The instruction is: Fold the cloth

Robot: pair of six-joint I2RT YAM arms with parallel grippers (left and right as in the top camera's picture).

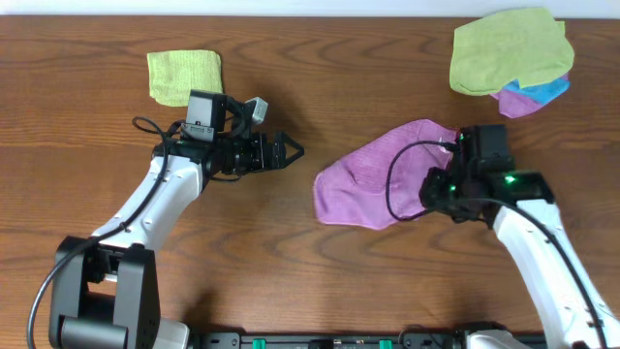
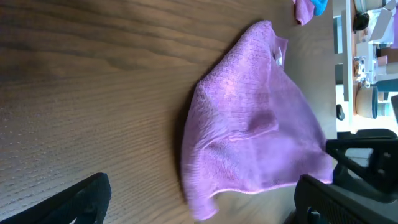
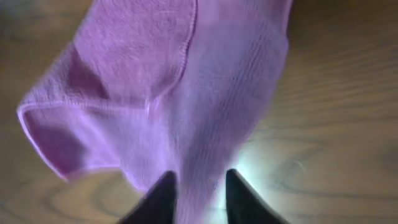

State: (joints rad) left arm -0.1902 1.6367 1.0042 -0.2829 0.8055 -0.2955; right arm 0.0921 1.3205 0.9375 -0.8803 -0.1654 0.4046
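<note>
The light purple cloth [image 1: 368,179] lies bunched on the wooden table, right of the middle, and rises toward its right side. It fills part of the left wrist view [image 2: 249,124] and much of the right wrist view [image 3: 174,81]. Its small white tag [image 2: 278,56] shows at the far edge. My right gripper [image 1: 431,197] sits at the cloth's right edge, and its two dark fingers [image 3: 196,186] are slightly open. My left gripper [image 1: 291,150] is wide open and empty, pointing at the cloth's left end from a short way off [image 2: 199,193].
A small lime-green cloth [image 1: 184,76] lies at the back left. A larger lime-green cloth [image 1: 504,48] at the back right covers a blue cloth [image 1: 552,89] and a purple corner [image 1: 518,102]. The right arm's cable [image 1: 392,184] loops over the cloth.
</note>
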